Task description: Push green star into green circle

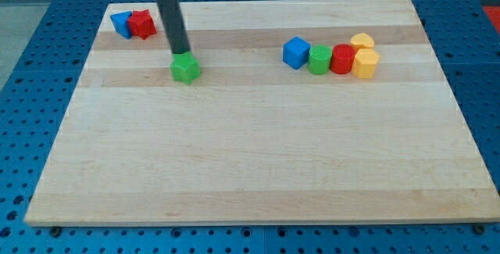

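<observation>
The green star (186, 69) lies on the wooden board (258, 152) at the upper left. My tip (181, 53) stands just above it in the view, touching or nearly touching its top edge. The green circle (319, 59) stands far to the view's right in a tight row of blocks, between a blue cube (296, 52) on its left and a red block (343, 59) on its right.
A yellow block (366, 63) and a second yellow block (362, 42) close the row's right end. A blue block (121, 23) and a red block (141, 24) sit together at the board's top left corner.
</observation>
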{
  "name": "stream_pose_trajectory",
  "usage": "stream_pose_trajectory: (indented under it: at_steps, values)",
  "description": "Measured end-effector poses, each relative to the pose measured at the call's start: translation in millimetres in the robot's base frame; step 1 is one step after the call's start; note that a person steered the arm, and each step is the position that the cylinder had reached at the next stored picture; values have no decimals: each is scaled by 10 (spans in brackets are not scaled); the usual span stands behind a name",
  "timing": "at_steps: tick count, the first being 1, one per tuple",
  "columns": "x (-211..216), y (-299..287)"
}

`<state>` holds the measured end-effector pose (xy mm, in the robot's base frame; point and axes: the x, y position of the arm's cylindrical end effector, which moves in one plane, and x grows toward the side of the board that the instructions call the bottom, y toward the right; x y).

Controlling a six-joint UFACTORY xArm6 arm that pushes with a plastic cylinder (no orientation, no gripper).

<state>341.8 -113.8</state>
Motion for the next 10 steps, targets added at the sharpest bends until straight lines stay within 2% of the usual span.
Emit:
stream_pose_trajectory:
  at_steps: [1,2,4,6,10]
  values:
    - [-17,286]
    - [-95,117]
    - [-260,-605]
    - [354,-637]
    - [354,1456]
